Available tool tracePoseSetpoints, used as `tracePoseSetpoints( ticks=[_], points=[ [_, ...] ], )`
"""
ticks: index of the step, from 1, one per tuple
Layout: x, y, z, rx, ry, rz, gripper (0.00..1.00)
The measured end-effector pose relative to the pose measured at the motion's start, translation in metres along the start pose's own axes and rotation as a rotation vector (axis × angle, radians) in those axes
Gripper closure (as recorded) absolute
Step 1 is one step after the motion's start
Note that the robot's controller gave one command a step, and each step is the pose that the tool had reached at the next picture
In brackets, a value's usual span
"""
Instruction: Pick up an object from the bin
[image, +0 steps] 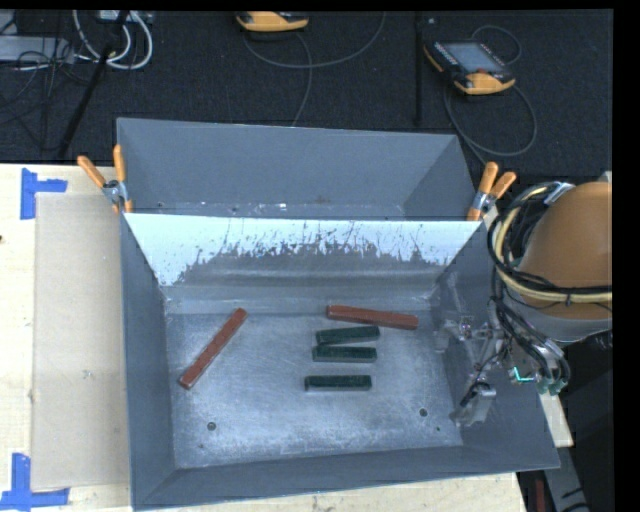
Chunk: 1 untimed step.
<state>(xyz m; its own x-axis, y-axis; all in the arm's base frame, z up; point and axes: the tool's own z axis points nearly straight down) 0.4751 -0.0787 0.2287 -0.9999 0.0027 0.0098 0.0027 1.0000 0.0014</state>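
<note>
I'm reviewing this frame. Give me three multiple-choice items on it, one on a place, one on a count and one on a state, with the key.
1. Where is the gripper?
A. Low by the right wall of the bin, apart from the bars
B. Over the bin's left corner
C. Outside the bin, past its far wall

2. How many dark green bars lie in the bin?
A. One
B. Three
C. Five

3. How does the left red-brown bar lie?
A. Upright on end
B. Stacked across the green ones
C. Flat, slanted, on its own

Key:
1 A: the gripper sits at the right wall, with every bar off to its left.
2 B: three dark green bars lie one below another in the middle of the floor.
3 C: the bar lies flat and slanted on the bare floor, clear of the others.
</note>
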Motion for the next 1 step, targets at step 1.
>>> tracePoseSetpoints(
  ticks=[1],
  points=[
    [-0.0612, 0.0522, 0.1068, -0.001, -0.004, -0.061, 0.00]
  ],
)
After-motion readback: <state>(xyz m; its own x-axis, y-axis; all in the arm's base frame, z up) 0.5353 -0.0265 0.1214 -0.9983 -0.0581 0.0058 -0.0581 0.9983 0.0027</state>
